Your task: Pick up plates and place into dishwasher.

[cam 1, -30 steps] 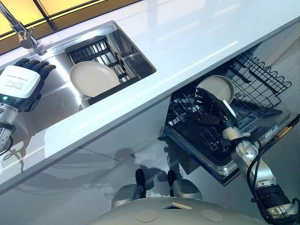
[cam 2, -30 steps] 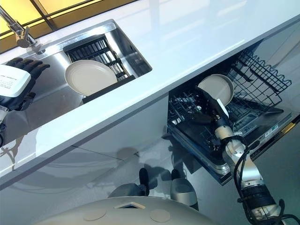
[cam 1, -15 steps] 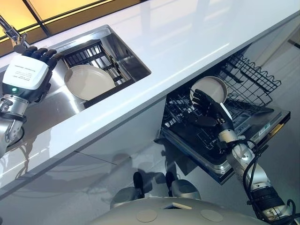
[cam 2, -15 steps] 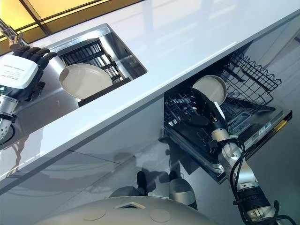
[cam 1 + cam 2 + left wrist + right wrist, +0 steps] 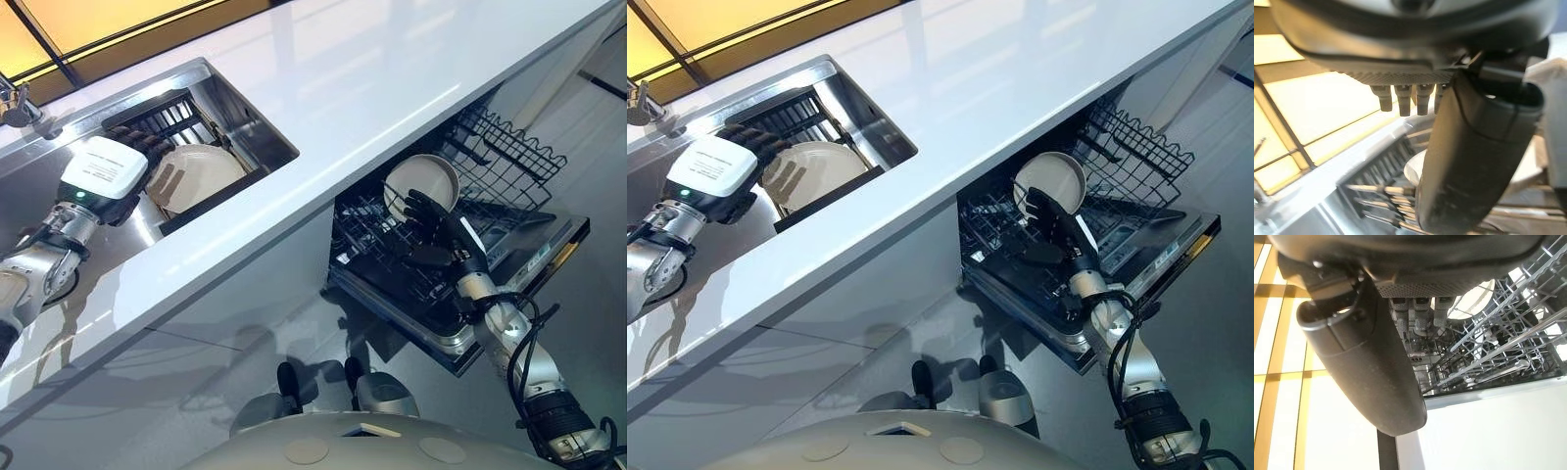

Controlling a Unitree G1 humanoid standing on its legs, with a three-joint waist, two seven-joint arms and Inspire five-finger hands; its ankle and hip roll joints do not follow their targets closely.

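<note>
Nearest, the dishwasher (image 5: 545, 241) stood open under the desk (image 5: 323, 88), with its wire basket (image 5: 372, 235) pulled out. One plate (image 5: 426, 179) stood on edge in the basket. The right robot hand (image 5: 438, 235) was just beside that plate, fingers spread wide, holding nothing. Farther back, the sink (image 5: 247, 116) held a black rack (image 5: 162, 116) with a second plate (image 5: 208, 171) in it. The left robot hand (image 5: 103, 176) reached over this plate with straight, open fingers.
</note>
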